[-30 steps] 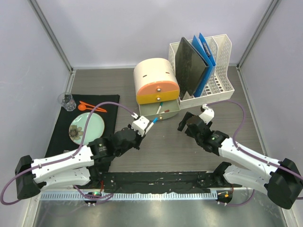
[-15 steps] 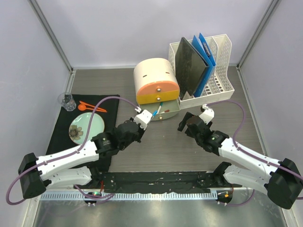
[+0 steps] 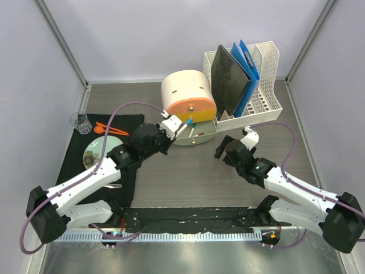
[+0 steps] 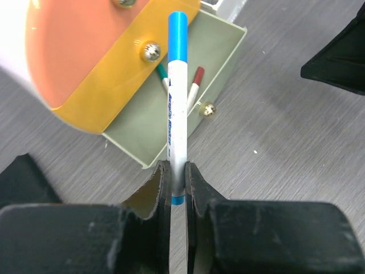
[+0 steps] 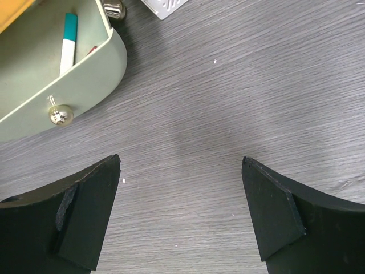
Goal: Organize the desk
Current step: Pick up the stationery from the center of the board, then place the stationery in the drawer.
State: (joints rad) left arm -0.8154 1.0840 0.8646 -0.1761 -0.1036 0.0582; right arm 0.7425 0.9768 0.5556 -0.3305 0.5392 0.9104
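Observation:
The dark wood-grain desk [image 3: 188,177] fills the top view. My left gripper [image 3: 174,128] [image 4: 178,171] is shut on the lower end of a white marker with a blue cap [image 4: 177,97] [image 3: 183,125]. The marker points out over the open pale green drawer [image 4: 225,57] [image 3: 204,136] of a round cream and orange organiser [image 3: 185,97]. Inside the drawer lie a green-capped marker [image 4: 163,74] and a red-capped one [image 4: 197,77]. My right gripper [image 3: 223,147] [image 5: 181,162] hangs open over bare desk just right of the drawer [image 5: 108,63], holding nothing.
A white file rack [image 3: 268,74] with a black folder and blue folders stands at the back right. On the left, a black mat [image 3: 77,157] carries a green plate [image 3: 105,151], an orange spoon [image 3: 111,129] and a clear glass [image 3: 80,121].
My left arm has carried the marker away from the desk's middle, up and back, until its tip is over the open drawer. The right arm has stayed still.

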